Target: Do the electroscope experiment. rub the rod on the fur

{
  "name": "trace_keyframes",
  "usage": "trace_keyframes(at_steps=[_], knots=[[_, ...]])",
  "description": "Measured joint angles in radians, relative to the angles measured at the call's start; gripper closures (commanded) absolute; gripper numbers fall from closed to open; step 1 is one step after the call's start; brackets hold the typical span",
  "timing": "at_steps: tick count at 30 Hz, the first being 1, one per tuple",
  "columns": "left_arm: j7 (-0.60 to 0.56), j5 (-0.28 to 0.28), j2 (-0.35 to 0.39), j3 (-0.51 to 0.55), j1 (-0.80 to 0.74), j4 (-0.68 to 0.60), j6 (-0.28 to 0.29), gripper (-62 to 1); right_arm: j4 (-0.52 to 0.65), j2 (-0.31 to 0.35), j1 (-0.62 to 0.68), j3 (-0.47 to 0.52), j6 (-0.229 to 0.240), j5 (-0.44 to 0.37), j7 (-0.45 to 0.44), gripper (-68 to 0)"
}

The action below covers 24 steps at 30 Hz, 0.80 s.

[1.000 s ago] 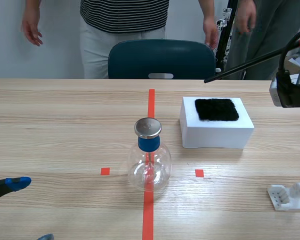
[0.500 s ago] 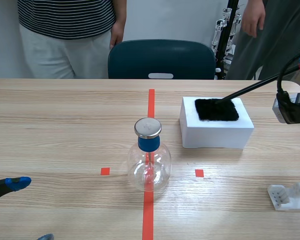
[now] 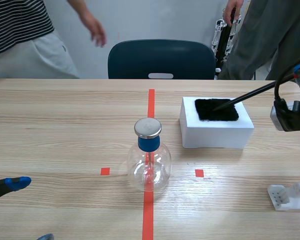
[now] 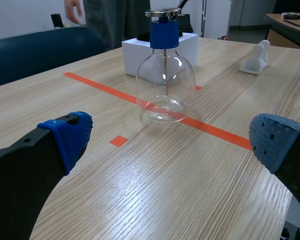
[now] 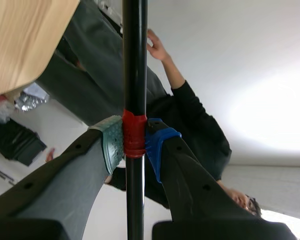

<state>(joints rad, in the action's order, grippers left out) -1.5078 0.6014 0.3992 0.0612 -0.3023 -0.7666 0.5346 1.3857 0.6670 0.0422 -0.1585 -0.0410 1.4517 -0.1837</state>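
Squeezing the black rod [image 5: 134,60] at its red band [image 5: 134,134], the right gripper [image 5: 135,142], cut off at the scene view's edge, is resting the rod's tip on the fur [image 3: 216,109] on the white block [image 3: 215,135], while the left gripper [image 4: 172,140] is sitting open.

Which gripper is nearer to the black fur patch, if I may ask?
Right. The right gripper holds the rod whose tip rests on the fur; the left gripper sits on the near side of the flask.
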Motion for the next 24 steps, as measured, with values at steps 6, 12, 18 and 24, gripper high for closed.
trace_keyframes(at_steps=[6, 12, 18, 24], knots=[[0.000, 0.000, 0.000, 0.000, 0.000, 0.000, 0.000, -62.3, 0.000, -0.016, 0.000, 0.000, -0.010, 0.007, 0.048, -0.2], [0.000, 0.000, 0.000, 0.000, 0.000, 0.000, 0.000, -62.3, 0.000, 0.009, -0.001, -0.004, -0.006, 0.008, 0.077, -0.2], [0.000, 0.000, 0.000, 0.000, 0.000, 0.000, 0.000, -62.3, 0.000, 0.060, -0.076, -0.131, -0.007, 0.008, 0.080, -0.2], [0.000, 0.000, 0.000, 0.000, 0.000, 0.000, 0.000, -62.3, 0.000, 0.091, -0.108, -0.190, 0.005, 0.009, 0.128, -0.2]])
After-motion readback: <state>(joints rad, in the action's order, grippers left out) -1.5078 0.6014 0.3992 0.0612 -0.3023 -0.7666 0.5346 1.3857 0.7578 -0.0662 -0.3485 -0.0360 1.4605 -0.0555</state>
